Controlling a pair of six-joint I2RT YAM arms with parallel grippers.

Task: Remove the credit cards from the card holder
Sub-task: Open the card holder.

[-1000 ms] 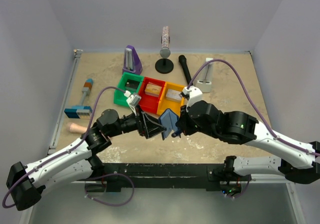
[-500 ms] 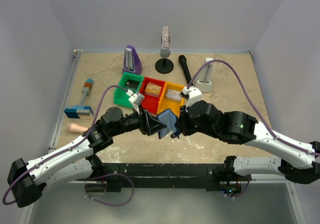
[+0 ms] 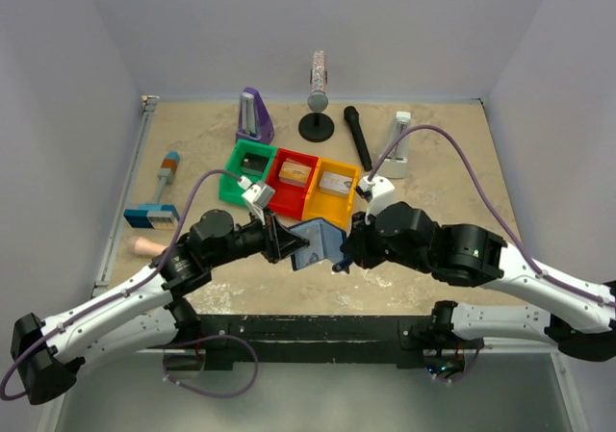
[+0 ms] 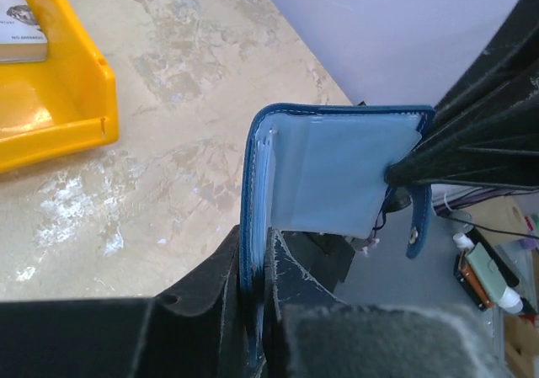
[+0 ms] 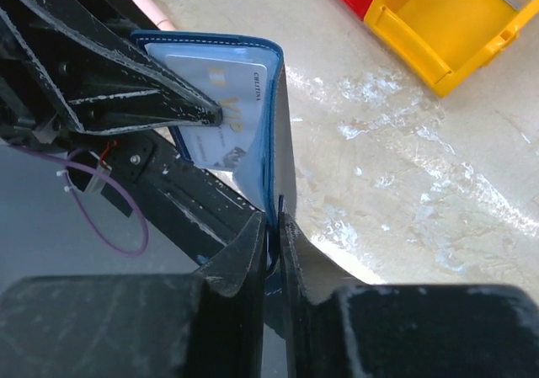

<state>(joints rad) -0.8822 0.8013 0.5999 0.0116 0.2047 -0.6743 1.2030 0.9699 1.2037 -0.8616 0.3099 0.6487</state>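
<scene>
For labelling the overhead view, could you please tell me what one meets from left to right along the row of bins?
Blue-and-white block, green bin, red bin, yellow bin, white stand.

Navy card holder spread open, raised on edge, pale grey-blue lining showing; pale grey card tucked in inner pocket.

I read this as robot lab cell: plain lavender walls boxing in sandy desk, arms bolted at edge, coloured bins.
</scene>
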